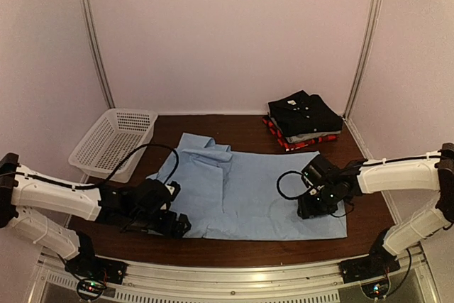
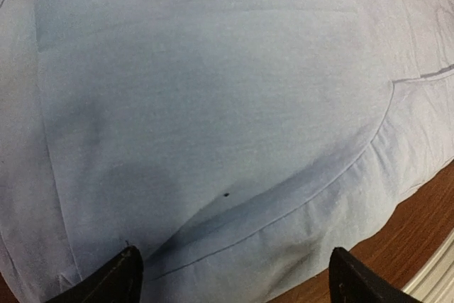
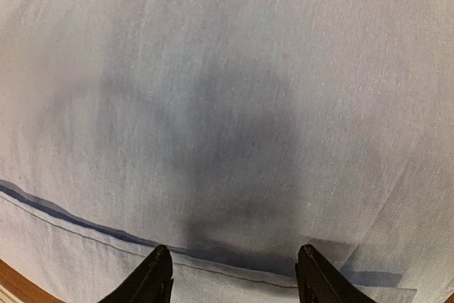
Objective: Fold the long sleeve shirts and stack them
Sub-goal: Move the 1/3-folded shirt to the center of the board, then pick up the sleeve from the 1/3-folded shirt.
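Observation:
A light blue shirt lies flat across the middle of the table, partly folded, its collar toward the back left. My left gripper is open low over the shirt's near left edge; the left wrist view shows the cloth and a hem seam between its spread fingers. My right gripper is open low over the shirt's right part; the right wrist view shows the cloth and a folded edge between its fingers. A stack of folded black, grey and red-plaid shirts sits at the back right.
A white plastic mesh basket stands at the back left, partly over the table's edge. Brown table wood shows along the near side of the shirt. White walls close in the back and sides.

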